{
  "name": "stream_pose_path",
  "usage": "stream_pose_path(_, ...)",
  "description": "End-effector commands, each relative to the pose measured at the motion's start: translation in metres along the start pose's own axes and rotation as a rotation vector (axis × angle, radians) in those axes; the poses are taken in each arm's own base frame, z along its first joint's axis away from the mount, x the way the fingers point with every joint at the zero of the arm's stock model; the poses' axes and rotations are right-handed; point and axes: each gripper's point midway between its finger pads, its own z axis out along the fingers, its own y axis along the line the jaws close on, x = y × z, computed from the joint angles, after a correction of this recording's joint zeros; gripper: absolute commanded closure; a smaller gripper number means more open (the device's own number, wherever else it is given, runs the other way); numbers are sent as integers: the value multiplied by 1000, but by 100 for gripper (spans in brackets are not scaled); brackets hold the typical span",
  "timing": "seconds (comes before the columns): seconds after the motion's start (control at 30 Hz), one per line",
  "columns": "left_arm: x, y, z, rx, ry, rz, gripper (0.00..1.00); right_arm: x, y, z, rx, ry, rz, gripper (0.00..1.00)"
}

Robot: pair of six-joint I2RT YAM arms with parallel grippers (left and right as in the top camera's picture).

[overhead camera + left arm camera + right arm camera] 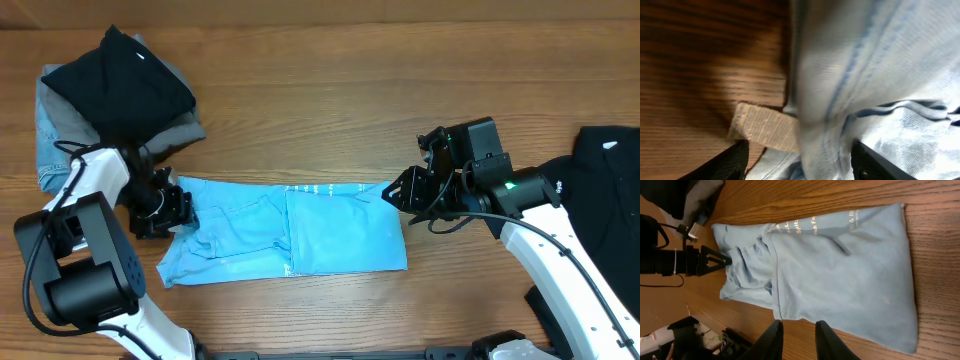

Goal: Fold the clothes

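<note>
The clothes are one light blue T-shirt [290, 232], lying partly folded in a wide strip on the wooden table, with white lettering along its far edge [805, 225]. My left gripper [178, 212] is at the shirt's left end. In the left wrist view its jaws [800, 150] stand wide apart with a bunched fold of blue cloth [865, 65] and a pale woven tag [765, 127] between them. My right gripper [395, 192] hovers by the shirt's right end. Its fingers [799, 325] are narrowly open over bare wood, just off the shirt's edge, holding nothing.
A heap of black and grey garments [120, 80] over denim [48, 140] sits at the back left, close behind the left arm. A black garment [610, 190] lies at the right edge. The left arm [670, 260] shows in the right wrist view.
</note>
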Motion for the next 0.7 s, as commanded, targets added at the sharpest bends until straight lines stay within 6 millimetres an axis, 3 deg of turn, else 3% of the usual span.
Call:
stream_pose_path(0.0, 49, -42, 88, 187, 208, 107, 29, -7, 8, -10, -13, -41, -28, 75)
stream_pose_path(0.2, 57, -52, 92, 240, 215, 114, 31, -8, 8, -10, -13, -41, -28, 75)
stream_pose_path(0.33, 54, -71, 84, 385, 182, 156, 34, -7, 8, -10, -13, -41, -28, 75)
stream_pose_path(0.47, 51, -67, 82, 409, 163, 142, 33, -7, 8, -10, -13, -40, -27, 75)
stream_pose_path(0.67, 40, -79, 67, 581, 68, 195, 33, -8, 8, -10, -13, -42, -28, 75)
